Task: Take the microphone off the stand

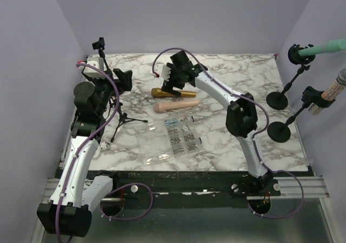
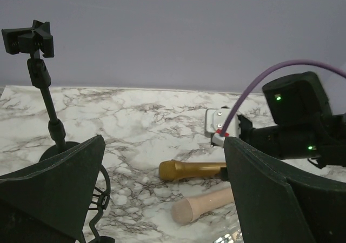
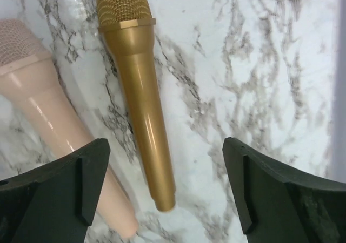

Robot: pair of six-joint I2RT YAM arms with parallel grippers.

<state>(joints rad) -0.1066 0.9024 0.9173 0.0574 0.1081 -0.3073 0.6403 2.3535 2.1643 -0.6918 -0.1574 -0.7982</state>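
Observation:
A gold microphone [image 1: 173,93] and a pink microphone [image 1: 175,106] lie side by side on the marble table [image 1: 243,75]. My right gripper [image 1: 175,80] hovers open just above the gold microphone [image 3: 138,92], its handle end between the fingers and touching neither. The pink microphone [image 3: 48,113] lies to the left in that view. My left gripper [image 1: 123,80] is open and empty, facing both microphones [image 2: 192,170]. At the right edge, two stands hold a green microphone [image 1: 324,47] and a glittery microphone [image 1: 332,92]. An empty stand [image 1: 100,46] is at the back left.
A small black tripod [image 1: 121,119] stands beside my left arm. A clear plastic case of small parts [image 1: 181,135] lies at the table's middle front. The round bases [image 1: 277,100] of the two right stands sit on the table's right edge. Purple walls close in on three sides.

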